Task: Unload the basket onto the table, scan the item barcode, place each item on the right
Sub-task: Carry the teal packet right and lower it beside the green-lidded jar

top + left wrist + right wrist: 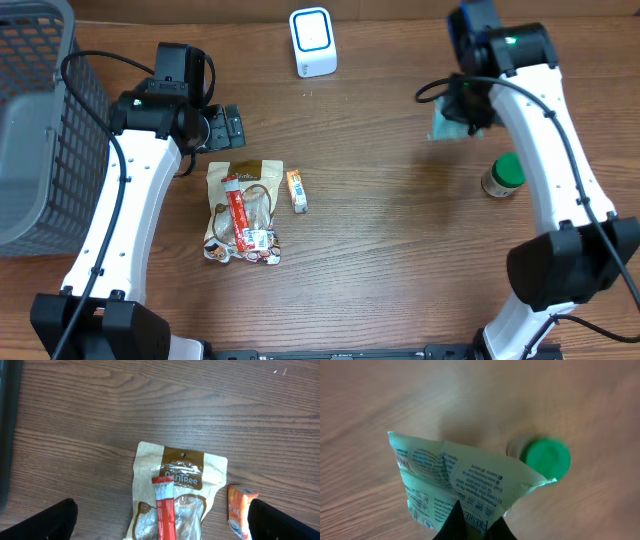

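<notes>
We're pinching a crumpled pale-green packet (460,480), fine print showing, in our right claw (470,527); left claw (226,128) gapes released. Bare table (390,90) runs to the white scanner (312,42), green-lidded jar (503,176) nearby.

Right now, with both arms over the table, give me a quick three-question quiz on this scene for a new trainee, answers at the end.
1. True or false: the left gripper is shut on the brown pouch.
2. What does the right gripper hold? A, a green-lidded jar. B, a light green packet. C, an orange packet.
3. What lies on top of the brown pouch?

Key:
1. False. Its jaws stand open and hold nothing.
2. B.
3. A red stick pack.
</notes>
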Controlling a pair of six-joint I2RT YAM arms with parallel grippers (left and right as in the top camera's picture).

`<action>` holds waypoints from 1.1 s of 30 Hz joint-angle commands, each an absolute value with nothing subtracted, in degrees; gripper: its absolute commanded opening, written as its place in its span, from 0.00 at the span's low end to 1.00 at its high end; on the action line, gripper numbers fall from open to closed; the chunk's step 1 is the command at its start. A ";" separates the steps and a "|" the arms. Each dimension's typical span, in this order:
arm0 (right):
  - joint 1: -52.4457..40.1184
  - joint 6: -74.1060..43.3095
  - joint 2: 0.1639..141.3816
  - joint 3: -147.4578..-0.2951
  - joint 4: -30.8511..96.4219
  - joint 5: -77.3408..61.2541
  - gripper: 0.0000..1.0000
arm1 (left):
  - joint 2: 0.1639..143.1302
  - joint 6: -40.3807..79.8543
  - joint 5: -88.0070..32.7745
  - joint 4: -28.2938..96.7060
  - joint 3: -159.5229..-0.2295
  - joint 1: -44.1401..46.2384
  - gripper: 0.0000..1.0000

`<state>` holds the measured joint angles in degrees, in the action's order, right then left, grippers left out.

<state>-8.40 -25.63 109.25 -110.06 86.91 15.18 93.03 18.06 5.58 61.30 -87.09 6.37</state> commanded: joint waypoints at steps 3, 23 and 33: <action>-5.45 -31.94 109.62 -100.16 83.00 8.69 0.04 | 93.36 18.85 5.30 61.25 -88.12 6.76 1.00; -5.61 -31.94 109.65 -88.07 74.22 7.81 0.46 | 93.36 18.85 5.28 61.25 -88.12 6.76 1.00; -6.17 -29.98 109.65 -85.62 73.73 3.03 0.24 | 93.36 18.85 5.30 61.25 -88.12 6.76 1.00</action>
<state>-5.43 -31.55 109.95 -87.15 74.06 6.26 93.03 18.06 5.58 61.32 -87.09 6.37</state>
